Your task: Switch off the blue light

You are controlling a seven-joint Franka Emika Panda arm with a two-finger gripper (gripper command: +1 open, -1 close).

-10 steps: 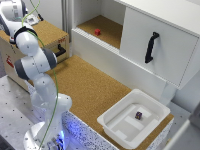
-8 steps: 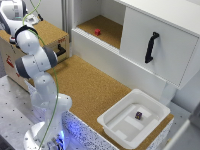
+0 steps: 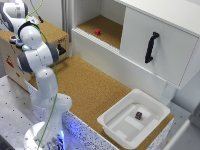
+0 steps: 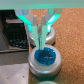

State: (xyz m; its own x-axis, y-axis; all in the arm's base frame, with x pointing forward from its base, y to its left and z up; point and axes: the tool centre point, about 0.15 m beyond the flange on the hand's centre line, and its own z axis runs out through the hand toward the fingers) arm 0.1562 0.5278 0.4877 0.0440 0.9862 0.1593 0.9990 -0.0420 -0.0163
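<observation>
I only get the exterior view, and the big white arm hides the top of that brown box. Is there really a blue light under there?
Observer: Yes. The wrist view shows the blue light, a round button in a grey ring, glowing bright blue.
Operator: Is the claw pressing it?
Observer: The gripper has its fingertips over the edge of the blue button, with the neighbouring grey-ringed one behind them. I cannot tell whether it is pressing the blue one.
Operator: So just two buttons?
Observer: A third ring shows at the edge of the picture, on the far side of the blue light from the gripper.
</observation>
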